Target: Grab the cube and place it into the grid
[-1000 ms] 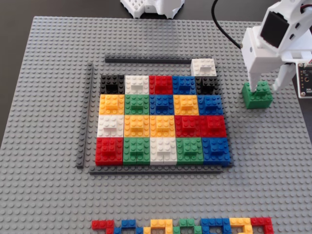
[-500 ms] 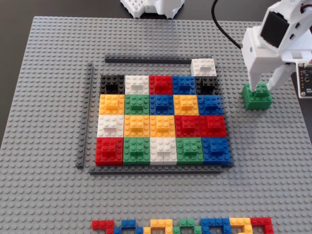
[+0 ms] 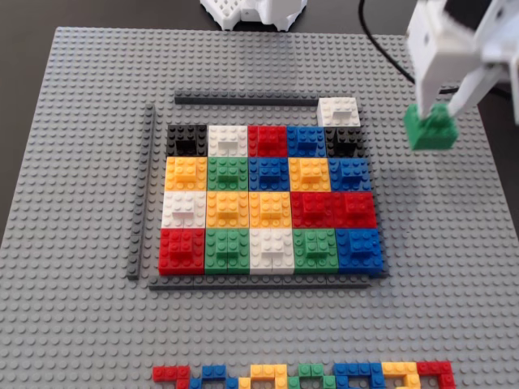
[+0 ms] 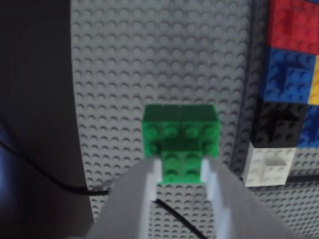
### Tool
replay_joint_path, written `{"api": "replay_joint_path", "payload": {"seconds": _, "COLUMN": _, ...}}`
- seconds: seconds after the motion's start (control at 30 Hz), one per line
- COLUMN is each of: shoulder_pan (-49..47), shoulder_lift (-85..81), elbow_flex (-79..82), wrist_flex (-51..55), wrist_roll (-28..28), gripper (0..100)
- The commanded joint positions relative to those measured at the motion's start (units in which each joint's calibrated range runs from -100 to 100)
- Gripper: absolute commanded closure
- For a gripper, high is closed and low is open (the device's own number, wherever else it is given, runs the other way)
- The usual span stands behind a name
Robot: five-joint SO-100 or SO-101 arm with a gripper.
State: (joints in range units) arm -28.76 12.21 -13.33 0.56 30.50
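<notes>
No text, label, brand, number or sign can be read in either view. The studs on the bricks and the grey baseplate are too small and too blurred to show any lettering.
</notes>
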Motion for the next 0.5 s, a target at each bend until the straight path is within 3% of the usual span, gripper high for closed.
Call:
{"api": "replay_joint_path", "payload": {"seconds": 0.0, "shoulder_pan": 0.15, "shoulder_lift": -10.92, "elbow_flex": -7.56, "wrist_flex": 3.44, "wrist_roll": 0.73, "gripper": 96}}
{"api": "replay_joint_path", "payload": {"seconds": 0.13, "shoulder_pan": 1.47, "shoulder_lift": -15.91, "elbow_flex": -6.56, "wrist_flex": 5.98, "wrist_roll": 1.51, "gripper": 97}}
{"api": "replay_joint_path", "payload": {"seconds": 0.47, "shoulder_pan": 8.47, "shoulder_lift": -36.12, "elbow_flex": 15.64, "wrist_flex": 4.42, "wrist_roll": 5.57, "gripper": 97}}
